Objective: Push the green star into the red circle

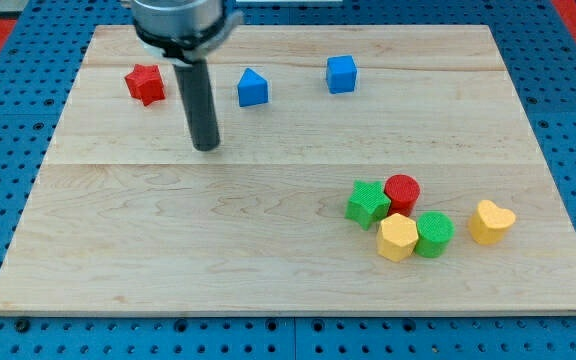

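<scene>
Star block (368, 203) touching circle block (402, 190) on its left, low on the board's (168, 250) right; my tip (206, 147) well apart, upper left.

The green star (367, 203) lies flat on the wooden board in the lower right of the frame, its ridged top facing up. The red circle (402, 190), a short upright cylinder, sits just to its upper right, the two touching.

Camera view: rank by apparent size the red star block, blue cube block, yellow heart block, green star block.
Largest to smallest, as they look:
1. yellow heart block and green star block, about alike
2. red star block
3. blue cube block

The first two sit nearer the view's bottom, so the ranking is unsure.
</scene>
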Controlling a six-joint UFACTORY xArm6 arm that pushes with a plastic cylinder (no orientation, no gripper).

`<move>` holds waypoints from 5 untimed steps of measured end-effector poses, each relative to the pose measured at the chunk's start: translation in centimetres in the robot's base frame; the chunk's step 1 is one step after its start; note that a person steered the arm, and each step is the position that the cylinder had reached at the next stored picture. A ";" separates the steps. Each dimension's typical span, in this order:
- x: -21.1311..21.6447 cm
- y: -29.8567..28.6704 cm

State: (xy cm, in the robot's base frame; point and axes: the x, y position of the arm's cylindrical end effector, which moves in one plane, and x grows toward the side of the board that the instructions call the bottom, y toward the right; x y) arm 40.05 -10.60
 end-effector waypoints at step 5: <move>-9.8 -3.9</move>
